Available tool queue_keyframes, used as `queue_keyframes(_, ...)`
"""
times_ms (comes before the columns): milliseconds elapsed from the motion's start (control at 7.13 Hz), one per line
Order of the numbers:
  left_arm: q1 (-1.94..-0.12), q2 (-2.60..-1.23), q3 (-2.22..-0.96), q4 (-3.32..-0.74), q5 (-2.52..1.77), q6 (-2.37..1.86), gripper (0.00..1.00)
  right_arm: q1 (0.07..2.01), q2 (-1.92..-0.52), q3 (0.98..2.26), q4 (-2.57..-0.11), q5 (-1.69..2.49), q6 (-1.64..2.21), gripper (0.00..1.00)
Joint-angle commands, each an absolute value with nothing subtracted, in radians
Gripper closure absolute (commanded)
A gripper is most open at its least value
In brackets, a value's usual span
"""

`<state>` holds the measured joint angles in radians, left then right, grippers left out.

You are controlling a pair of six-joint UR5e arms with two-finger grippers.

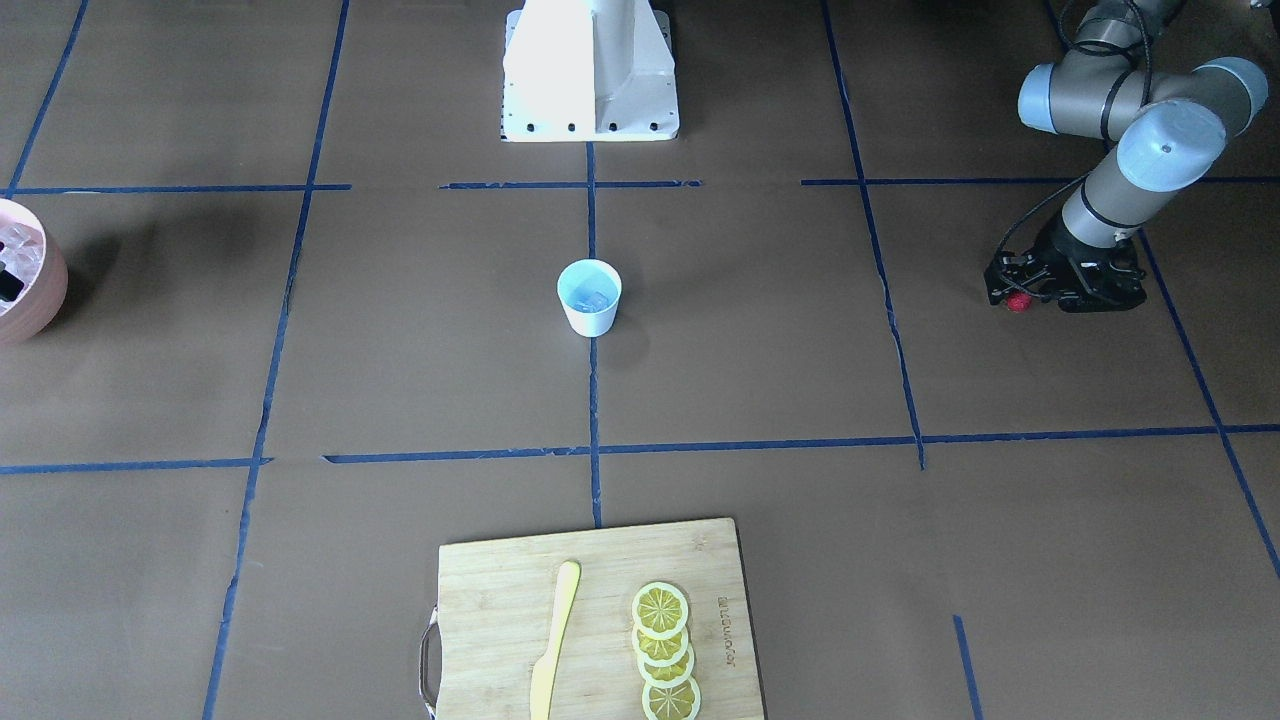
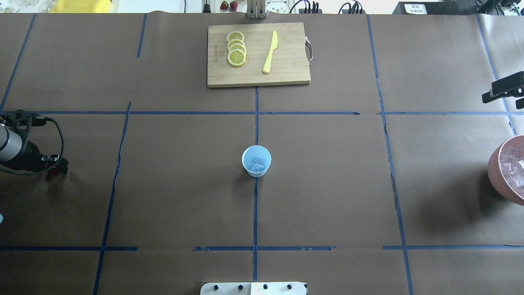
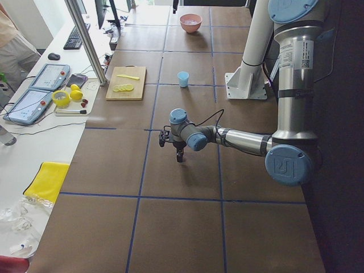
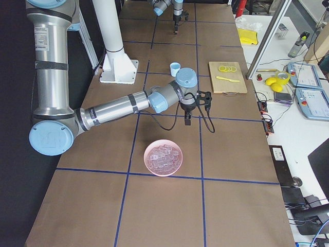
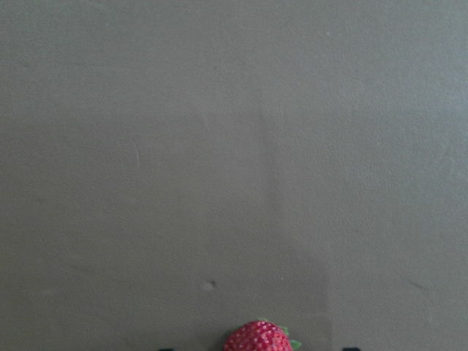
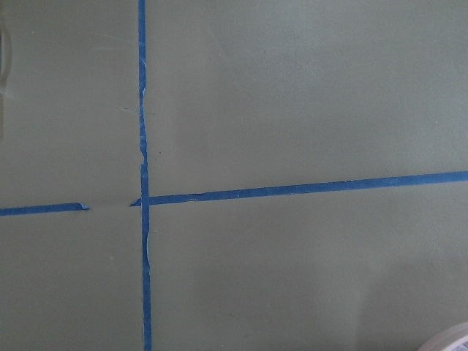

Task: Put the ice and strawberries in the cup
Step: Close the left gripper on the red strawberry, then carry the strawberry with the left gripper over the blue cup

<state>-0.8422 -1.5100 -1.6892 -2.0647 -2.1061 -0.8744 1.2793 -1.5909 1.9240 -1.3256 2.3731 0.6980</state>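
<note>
The light-blue cup (image 2: 256, 161) stands at the table's middle, also in the front view (image 1: 589, 297), with ice (image 2: 257, 164) inside. A red strawberry (image 1: 1018, 301) lies at the tip of my left gripper (image 1: 1022, 292), low over the table at my far left (image 2: 55, 170). In the left wrist view the strawberry (image 5: 257, 338) sits between the fingertips with a gap on each side, so the gripper is open. My right gripper (image 4: 187, 121) hangs above the table beyond the pink bowl (image 4: 163, 170), which holds more ice (image 4: 163, 156). I cannot tell whether it is open or shut.
A wooden cutting board (image 2: 290, 61) with several lemon slices (image 2: 236, 48) and a yellow knife (image 2: 270, 52) lies at the far edge. The pink bowl is at the right edge (image 2: 497, 176). The robot base (image 1: 590, 70) stands in front of the cup.
</note>
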Motion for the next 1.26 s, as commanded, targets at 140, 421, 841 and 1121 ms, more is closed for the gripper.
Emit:
queue_keyframes(140, -0.842, -1.509, -1.700, -2.065, -2.105, -0.874, 0.96, 1.281, -1.594, 1.930, -1.322, 2.375, 0.699, 0.00)
queue_keyframes(421, -0.844, -1.516, -1.793, -2.063, -2.114, -0.879, 1.00, 1.281, -1.601, 1.930, -1.319, 2.373, 0.699, 0.00)
queue_keyframes(841, -0.838, -1.754, -1.868, -2.053, -2.203, -1.108, 1.00, 1.281, -1.609, 1.928, -1.318, 2.372, 0.695, 0.00)
queue_keyframes(1121, -0.680, -1.964, -1.844, -2.049, -2.185, -1.282, 1.00, 1.281, -1.609, 1.927, -1.318, 2.370, 0.695, 0.00)
